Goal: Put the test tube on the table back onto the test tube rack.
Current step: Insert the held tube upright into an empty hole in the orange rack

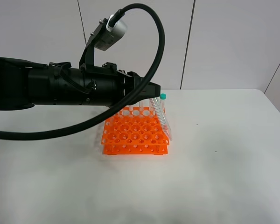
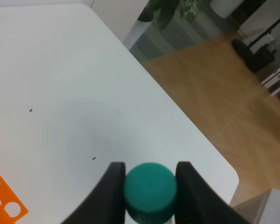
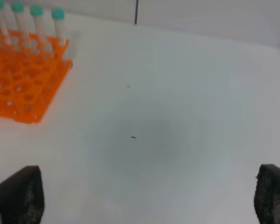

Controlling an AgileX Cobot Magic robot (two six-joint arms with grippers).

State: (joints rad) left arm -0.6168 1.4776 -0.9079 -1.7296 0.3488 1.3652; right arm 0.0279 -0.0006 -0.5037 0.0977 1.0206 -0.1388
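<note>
So far: the test tube is off the tabletop, pinched at its teal cap by the left end effector; the pick-up looks done.
Tube position: tilted with the cap up, at the 3 o'clock edge of the test tube rack, its tip low near the rack's 4 o'clock corner. I cannot tell whether the tip sits in a hole or outside the wall.
Left to do: as I judge it, stand the tube upright over a free hole, lower it and let go.
Left end effector: fingers pressed against the cap from both sides.
Right end effector: spread wide, holding nothing, over bare tabletop well apart from the rack.
Neighbours: four teal-capped tubes stand in the rack's 12 o'clock row; the holes nearer 6 o'clock look free.
In the way: the left arm hides the rack's 12 o'clock side from the high camera, and the stored tubes near the held one could be knocked. Two dark specks at 3 o'clock look harmless.
</note>
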